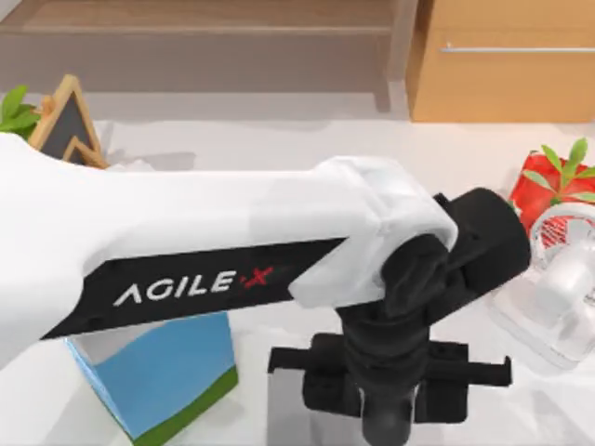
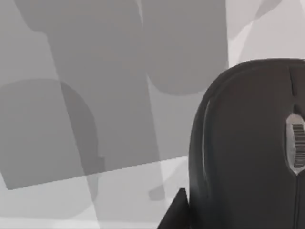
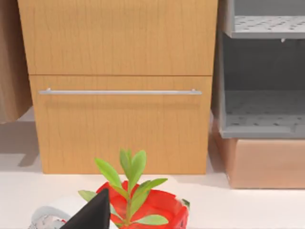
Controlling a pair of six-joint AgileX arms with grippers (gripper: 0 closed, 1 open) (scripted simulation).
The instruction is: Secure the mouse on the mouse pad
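Wooden cabinets line the far wall behind a white bench (image 1: pixel 279 139). Working left to right in the top view, you have a small chalkboard easel (image 1: pixel 67 121) at far left, a blue-and-green box (image 1: pixel 158 372) near left, then the left arm (image 1: pixel 186 242) stretched across the middle, its wrist pointing down over a grey strip at the near edge. At the right stand a red pot with a green plant (image 1: pixel 548 186) and a white fan (image 1: pixel 567 269).

In the left wrist view the mouse (image 2: pixel 248 143) fills one side, dark and rounded, its scroll wheel showing; beside it lies the mouse pad (image 2: pixel 109 95) in grey bands. You cannot tell whether the mouse sits on the pad, nor whether it is lifted or resting.

Left gripper (image 1: pixel 390 372): jaws hidden under the wrist from above; one dark tip shows in the wrist view. You cannot tell how far they are parted or whether they grip the mouse.

Right arm is parked, its camera facing the cabinets and plant; one dark fingertip (image 3: pixel 93 214) shows, so its jaws cannot be read either.

Judgement: placement is under way, not confirmed done.
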